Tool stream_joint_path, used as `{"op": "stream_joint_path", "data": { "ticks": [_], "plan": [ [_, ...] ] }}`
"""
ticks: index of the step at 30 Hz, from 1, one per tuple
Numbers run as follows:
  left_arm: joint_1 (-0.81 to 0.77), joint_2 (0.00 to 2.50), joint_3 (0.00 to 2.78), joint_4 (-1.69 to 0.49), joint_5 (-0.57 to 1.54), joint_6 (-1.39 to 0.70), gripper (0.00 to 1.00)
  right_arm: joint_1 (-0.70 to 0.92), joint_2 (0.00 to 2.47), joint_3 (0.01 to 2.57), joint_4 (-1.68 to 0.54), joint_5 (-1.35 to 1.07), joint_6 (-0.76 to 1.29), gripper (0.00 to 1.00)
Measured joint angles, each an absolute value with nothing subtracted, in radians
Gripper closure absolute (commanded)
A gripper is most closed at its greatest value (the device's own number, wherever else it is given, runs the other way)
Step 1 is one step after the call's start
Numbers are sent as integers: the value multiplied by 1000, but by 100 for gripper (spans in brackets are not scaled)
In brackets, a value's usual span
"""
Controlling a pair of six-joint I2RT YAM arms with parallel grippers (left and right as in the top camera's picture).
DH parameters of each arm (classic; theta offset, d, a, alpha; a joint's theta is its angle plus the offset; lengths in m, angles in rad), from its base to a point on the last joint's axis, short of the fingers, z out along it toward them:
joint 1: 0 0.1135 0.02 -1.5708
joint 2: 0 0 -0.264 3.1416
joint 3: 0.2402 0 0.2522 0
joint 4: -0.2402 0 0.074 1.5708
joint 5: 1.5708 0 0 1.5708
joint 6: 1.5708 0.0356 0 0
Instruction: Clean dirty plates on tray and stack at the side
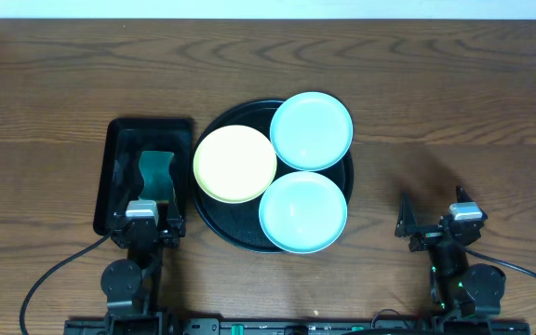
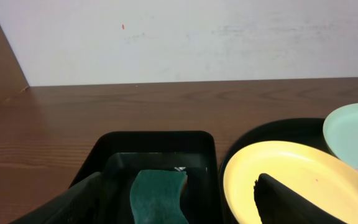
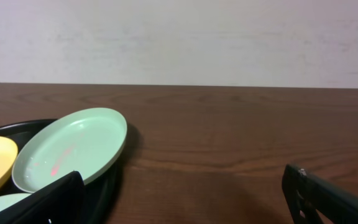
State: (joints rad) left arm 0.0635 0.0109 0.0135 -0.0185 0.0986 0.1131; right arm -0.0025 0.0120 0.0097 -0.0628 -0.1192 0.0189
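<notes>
The round black tray (image 1: 214, 216) sits mid-table and holds three plates. A pale yellow plate (image 1: 235, 163) lies at its left. One aqua plate (image 1: 311, 130) leans on the far right rim, with a reddish smear showing in the right wrist view (image 3: 73, 149). The other aqua plate (image 1: 302, 211) lies at the near right. My left gripper (image 1: 145, 216) is open and empty near the table's front, left of the tray. My right gripper (image 1: 433, 219) is open and empty, right of the tray. The yellow plate also shows in the left wrist view (image 2: 284, 174).
A smaller rectangular black tray (image 1: 119, 140) stands left of the round tray and holds a green sponge (image 1: 157, 172), which also shows in the left wrist view (image 2: 159, 196). Bare wooden table lies right of the round tray. A white wall runs along the table's far edge.
</notes>
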Motion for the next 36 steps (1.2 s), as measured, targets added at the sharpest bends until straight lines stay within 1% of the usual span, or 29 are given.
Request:
{"op": "stream_joint_path", "data": {
  "ticks": [27,30,36],
  "plan": [
    [64,11,14,-18,99,113,23,-2,12,10,-48,-127,22,1],
    [64,11,14,-17,99,113,24,-2,12,7,-2,-127,22,1],
    [64,34,27,-34,102,163,23,-2,12,8,167,-108,22,1]
  ]
}}
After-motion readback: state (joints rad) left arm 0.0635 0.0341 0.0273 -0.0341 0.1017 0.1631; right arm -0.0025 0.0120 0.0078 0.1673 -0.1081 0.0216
